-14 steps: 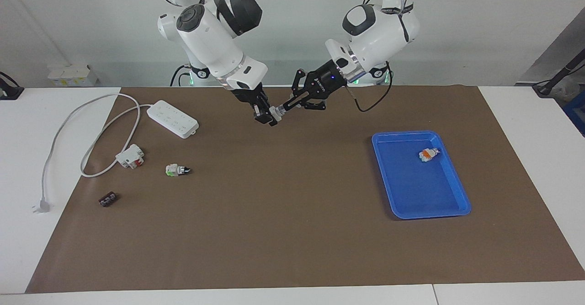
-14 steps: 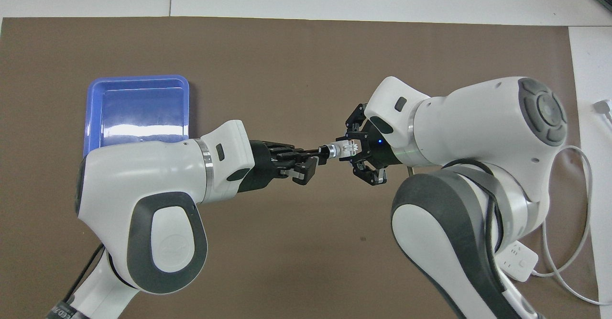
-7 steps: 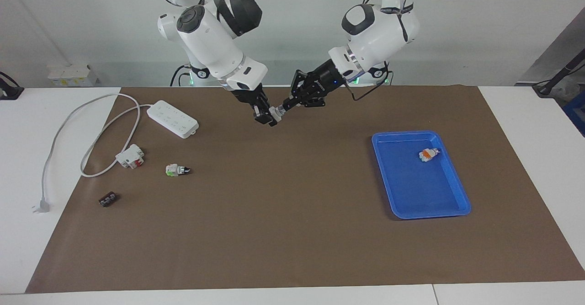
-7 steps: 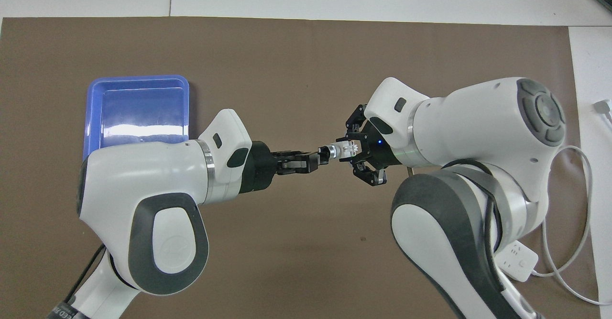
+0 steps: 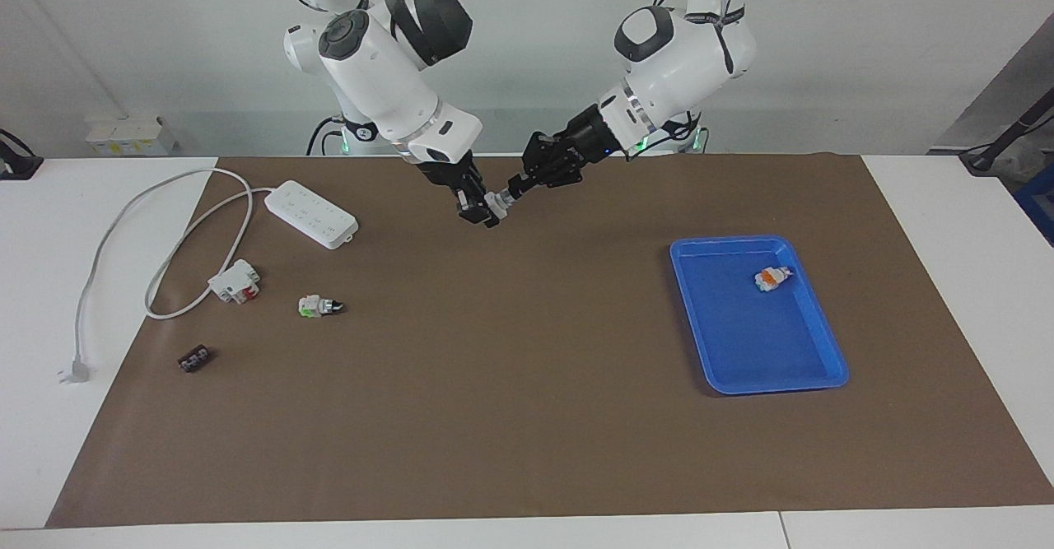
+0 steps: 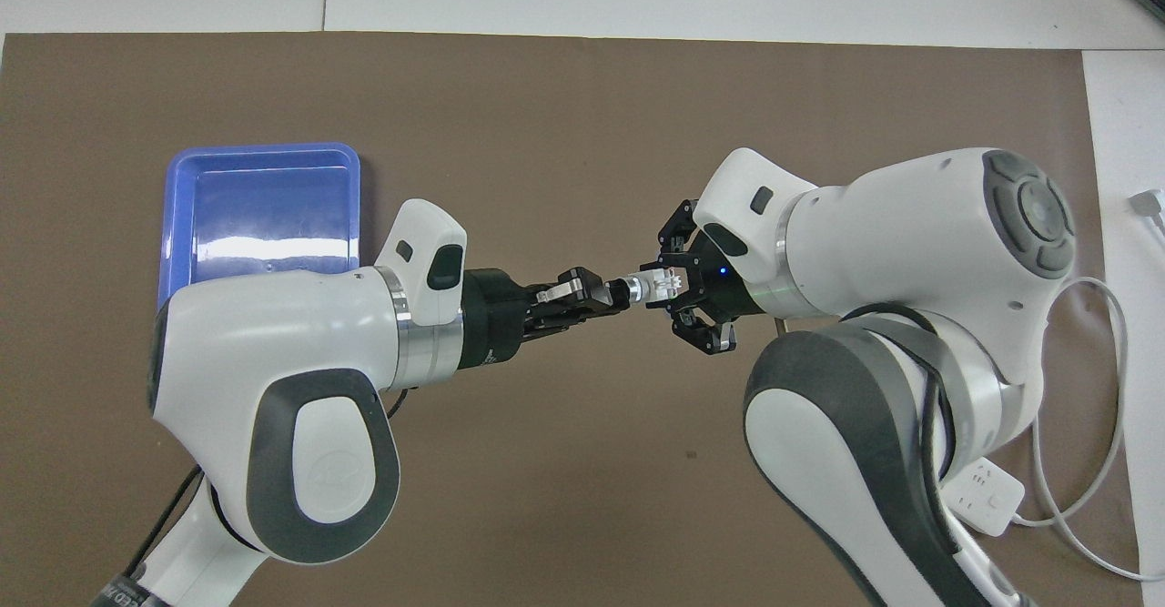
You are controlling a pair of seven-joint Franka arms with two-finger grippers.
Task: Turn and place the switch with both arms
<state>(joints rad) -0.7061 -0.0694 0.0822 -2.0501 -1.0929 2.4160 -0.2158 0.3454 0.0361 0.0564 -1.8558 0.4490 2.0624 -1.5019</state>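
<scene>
Two grippers meet on one switch (image 5: 496, 201), which we hold in the air above the bare brown mat, toward the robots' edge of the table and well apart from everything lying on it. Our right gripper (image 6: 675, 287) is clamped on the white body, and our left gripper (image 6: 608, 292) is pinched onto the black knob end, just past the silver collar. We judge the turning step to be in hand: one arm braces the body while the other twists the knob. The next move calls for finishing that twist, then one gripper letting go cleanly so the other can carry the switch to the blue tray (image 5: 700, 318) at the left arm's end of the table, where another switch (image 5: 772, 277) with an orange end already lies. The held switch looks small, white and ribbed along its body; its coloured end block is hidden by the fingers. A green-ended switch (image 5: 318, 306) waits on the mat toward the right arm's end.
</scene>
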